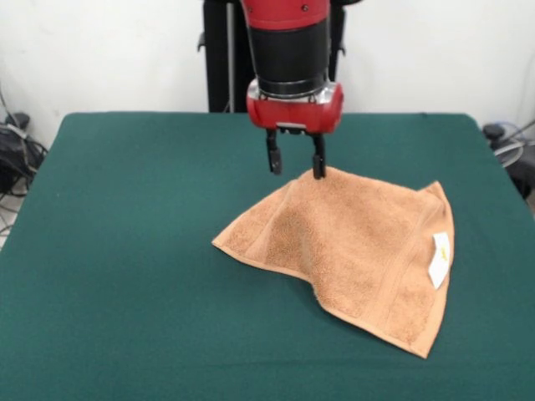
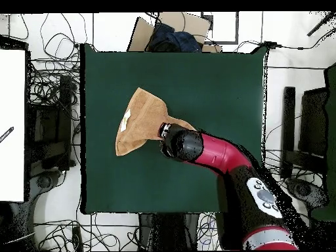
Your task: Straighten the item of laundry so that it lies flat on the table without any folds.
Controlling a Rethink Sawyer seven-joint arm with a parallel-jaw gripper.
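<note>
one towel (image 1: 351,242), one hand (image 1: 296,166) at its edge

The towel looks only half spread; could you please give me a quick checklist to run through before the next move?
1. Gripper open: ok.
2. Fingers around the towel edge: cannot tell; one fingertip touches its far edge.
3. Towel flat, no folds: not ok; it is folded over and peaked.
4. Towel fully on the table: ok.
5. White label visible: ok.

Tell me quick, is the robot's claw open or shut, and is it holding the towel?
Gripper: open, jaws apart, one tip touching the raised top edge of the towel; not clamped on it.
</note>
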